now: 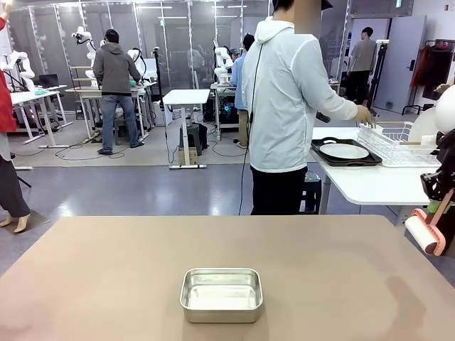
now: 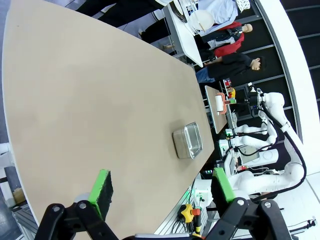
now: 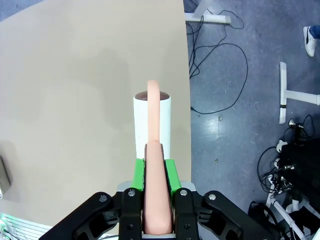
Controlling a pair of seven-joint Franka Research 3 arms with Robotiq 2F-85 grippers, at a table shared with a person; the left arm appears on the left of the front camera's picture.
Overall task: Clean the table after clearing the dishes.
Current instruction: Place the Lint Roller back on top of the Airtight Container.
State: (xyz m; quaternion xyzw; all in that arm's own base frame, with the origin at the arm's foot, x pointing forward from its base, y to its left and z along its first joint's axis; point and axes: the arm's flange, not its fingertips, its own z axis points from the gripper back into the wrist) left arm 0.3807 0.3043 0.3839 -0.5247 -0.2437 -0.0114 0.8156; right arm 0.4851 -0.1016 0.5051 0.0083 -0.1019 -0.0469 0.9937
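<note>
The tan table (image 1: 106,270) stretches across the front view, and the left wrist view looks over the table (image 2: 90,100) from above. My right gripper (image 1: 442,195) hangs at the table's right edge, shut on the pink handle of a lint roller (image 1: 424,233) whose white roll points down-left. In the right wrist view my right gripper (image 3: 155,170) clamps that handle, and the lint roller (image 3: 152,125) hovers over the table (image 3: 75,100) near its edge. My left gripper (image 2: 161,185) is open and holds nothing, high above the table. One of the dishes, a white plate (image 1: 344,151), lies on a dark tray on the white side table.
A small steel pan (image 1: 221,294) sits near the table's front middle, and the same pan (image 2: 188,140) shows close to an edge in the left wrist view. A person (image 1: 284,106) stands at the far side, one hand at a white dish rack (image 1: 398,145).
</note>
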